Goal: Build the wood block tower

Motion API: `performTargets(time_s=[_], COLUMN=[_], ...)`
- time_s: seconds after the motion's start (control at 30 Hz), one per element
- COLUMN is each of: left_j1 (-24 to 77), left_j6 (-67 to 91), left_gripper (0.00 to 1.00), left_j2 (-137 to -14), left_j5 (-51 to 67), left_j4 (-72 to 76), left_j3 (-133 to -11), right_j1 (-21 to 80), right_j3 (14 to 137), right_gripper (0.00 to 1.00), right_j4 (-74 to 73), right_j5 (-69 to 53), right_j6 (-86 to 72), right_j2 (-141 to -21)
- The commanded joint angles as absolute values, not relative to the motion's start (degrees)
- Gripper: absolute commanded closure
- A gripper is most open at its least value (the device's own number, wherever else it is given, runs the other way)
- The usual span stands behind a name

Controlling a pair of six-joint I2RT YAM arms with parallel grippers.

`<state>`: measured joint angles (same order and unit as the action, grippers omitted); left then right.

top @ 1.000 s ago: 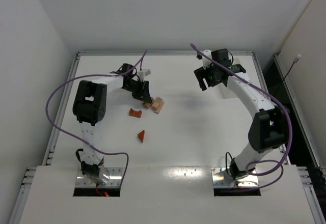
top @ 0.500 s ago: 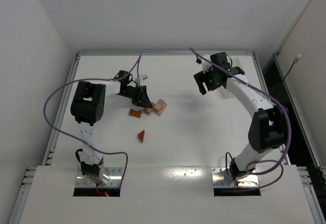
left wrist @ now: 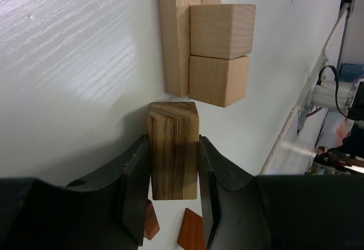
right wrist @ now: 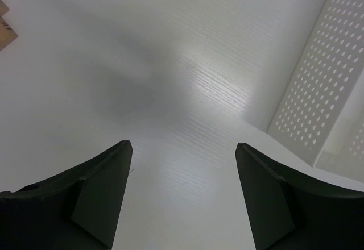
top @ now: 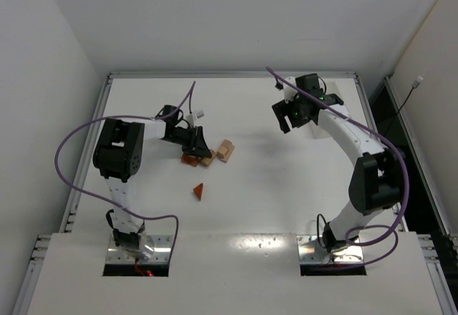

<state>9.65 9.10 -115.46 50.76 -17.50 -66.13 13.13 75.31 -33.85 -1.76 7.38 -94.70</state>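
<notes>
My left gripper (left wrist: 173,142) is shut on a streaked brown wood block (left wrist: 173,159), holding it low over the table. Just beyond the block's far end lie a pale bar (left wrist: 177,34) and two pale cubes (left wrist: 222,31) (left wrist: 219,79), side by side and touching. In the top view the left gripper (top: 197,145) sits between this pale cluster (top: 226,150) and a reddish arch (top: 189,160). A reddish wedge (top: 199,191) lies alone nearer the arm bases. My right gripper (top: 290,114) hangs open over bare table, nothing between its fingers (right wrist: 102,187).
A white perforated plastic bin (right wrist: 324,85) stands to the right of the right gripper. Reddish-brown pieces (left wrist: 190,230) show under the left jaws. A raised rim (top: 229,75) bounds the tabletop at the back and sides.
The left gripper has carried the brown block toward the near side, down beside the pale blocks and the arch. The right gripper shifted only slightly and stays open.
</notes>
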Motion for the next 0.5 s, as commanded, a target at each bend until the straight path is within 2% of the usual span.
performTargets(time_s=[0.0, 0.47], left_j1=[9.2, 5.5], left_j6=[7.7, 11.5], left_gripper=[1.0, 1.0], left_j2=[-116.0, -112.4], left_j5=[44.2, 37.9], left_j4=[-18.9, -13.8], left_j3=[-65.2, -62.1], right_j1=[12.8, 12.8], right_j3=[76.6, 76.0], right_gripper=[0.29, 0.29], right_j4=[-32.6, -33.1], right_j5=[-3.1, -3.6], right_j6=[6.6, 6.6], right_j2=[-93.2, -93.2])
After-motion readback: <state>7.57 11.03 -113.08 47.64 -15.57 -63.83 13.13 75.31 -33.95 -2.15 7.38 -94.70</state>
